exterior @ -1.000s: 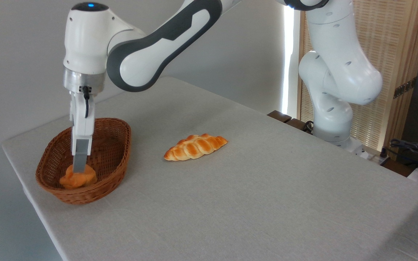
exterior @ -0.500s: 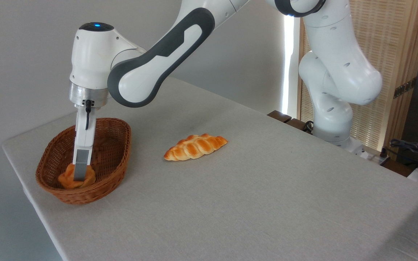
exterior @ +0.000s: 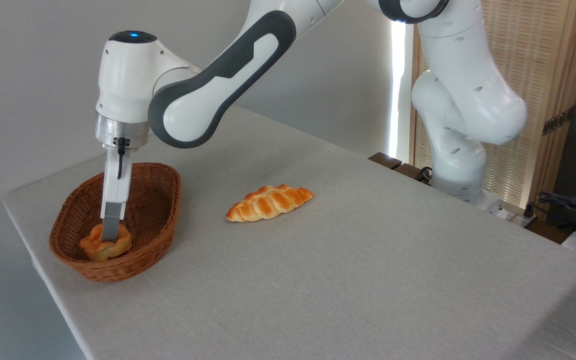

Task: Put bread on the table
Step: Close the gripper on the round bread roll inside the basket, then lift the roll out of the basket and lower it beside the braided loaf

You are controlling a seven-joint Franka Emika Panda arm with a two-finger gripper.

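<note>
Inside the basket (exterior: 168, 200), noted only a small change from half a second before: found the end effector (exterior: 109, 235) with its grey tip a little higher against the bread (exterior: 99, 246), ending at the bun's knotted centre rather than reaching down its front. Saw more of the bread's lobes either side of the tip as a result. Against the frame a full second before, found the white wrist of the arm (exterior: 218, 75) lower over the basket and shifted toward the basket's right side, with the bread barely displaced, at the basket's near left end.

Placed the bread on the basket floor, below the rim, directly under and around the end effector's tip. Found the tip touching the top of the bread, the narrow body of the end effector rising nearly upright from it, leaning slightly toward the basket's right.

Viewed the end effector edge-on, one finger hiding the other. Could not tell how far apart the jaws stood, nor whether gripping the bread or merely pressed against it.

Located the basket at the left end of the desk (exterior: 348, 260). Spotted a braided loaf (exterior: 269, 203) on the cloth to the right of the basket, well apart from it, unmoved across all three frames.
</note>
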